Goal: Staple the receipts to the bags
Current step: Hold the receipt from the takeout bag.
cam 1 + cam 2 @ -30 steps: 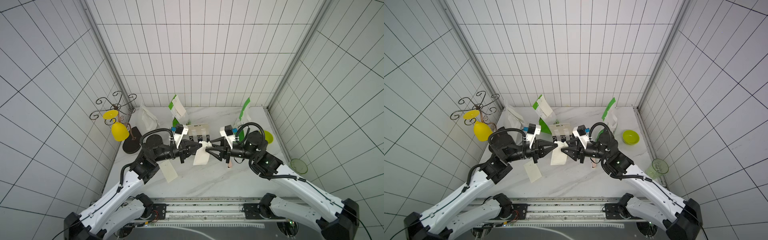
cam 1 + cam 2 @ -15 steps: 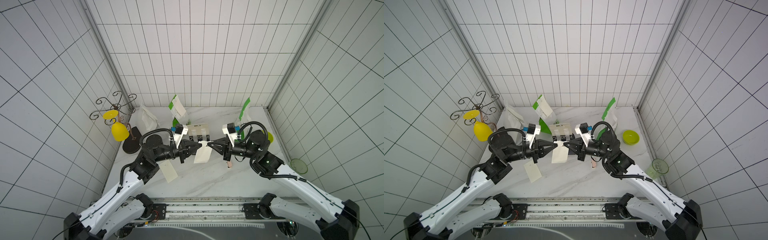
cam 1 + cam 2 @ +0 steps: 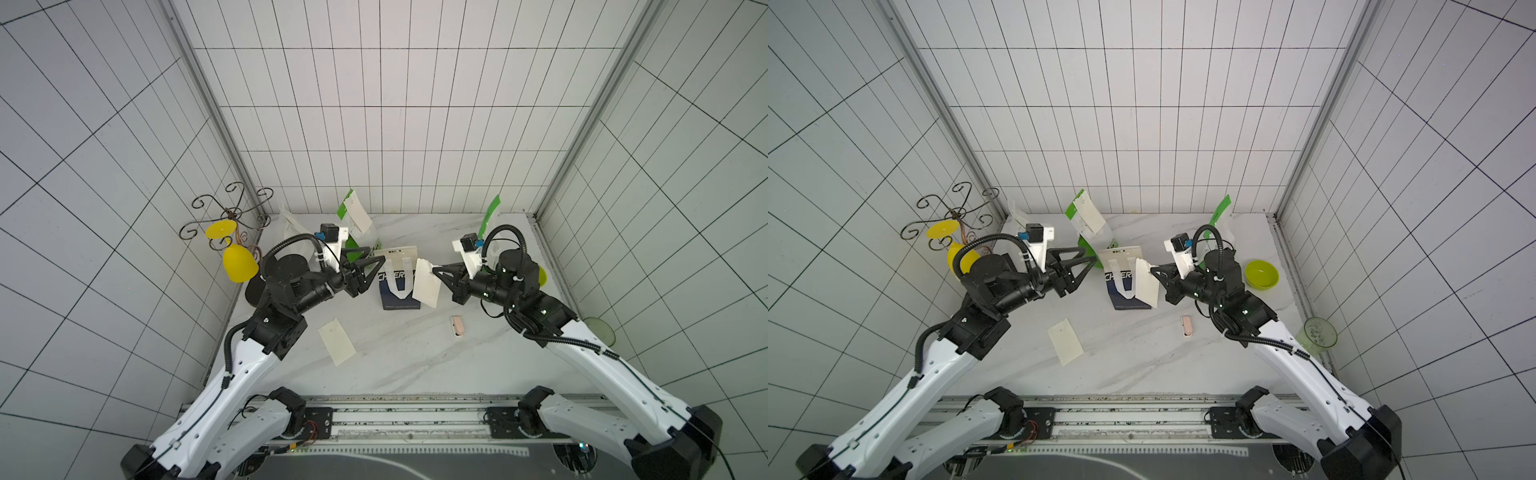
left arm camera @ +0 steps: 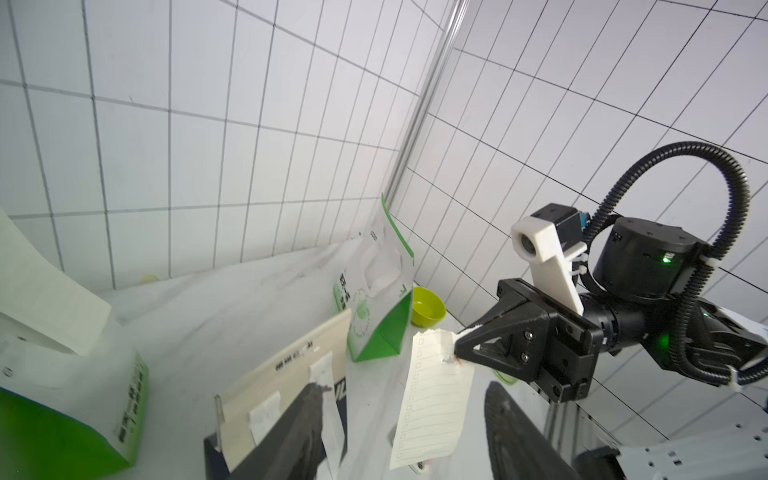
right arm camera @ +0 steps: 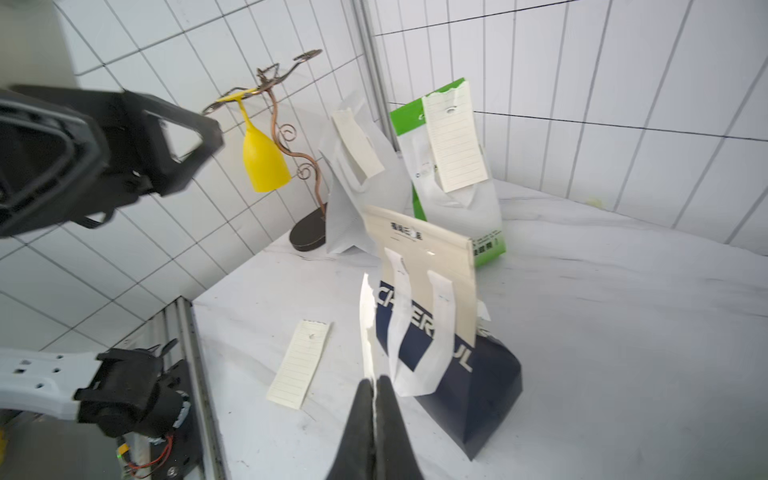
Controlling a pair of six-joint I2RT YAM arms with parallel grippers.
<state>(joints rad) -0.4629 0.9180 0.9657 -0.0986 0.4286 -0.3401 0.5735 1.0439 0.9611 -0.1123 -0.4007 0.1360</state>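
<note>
A cream lined receipt [image 3: 426, 284] [image 3: 1147, 282] hangs by its torn top corner from my right gripper [image 3: 434, 270] [image 5: 376, 380], which is shut on it. It dangles just right of the navy bag [image 3: 399, 297] [image 5: 469, 395] with white handles, standing mid-table. My left gripper [image 3: 374, 272] [image 4: 405, 388] stands open and empty left of that bag. A second receipt [image 3: 336, 340] [image 5: 299, 365] lies flat on the table. At the back stand a white-and-green bag [image 3: 357, 224] with a receipt on it, another white-and-green bag [image 3: 490, 220] and a plain white bag [image 5: 357, 178].
A small pink object [image 3: 457, 325] lies on the marble in front of the right arm. A wire stand with a yellow glass [image 3: 239, 264] stands at the left wall. A green bowl [image 3: 1261, 274] and a clear cup [image 3: 1320, 332] sit at the right edge.
Only my left gripper was shut on the receipt; my left gripper has opened, let go and drawn back left. The right gripper closed on it and now holds it alone, slightly further right.
</note>
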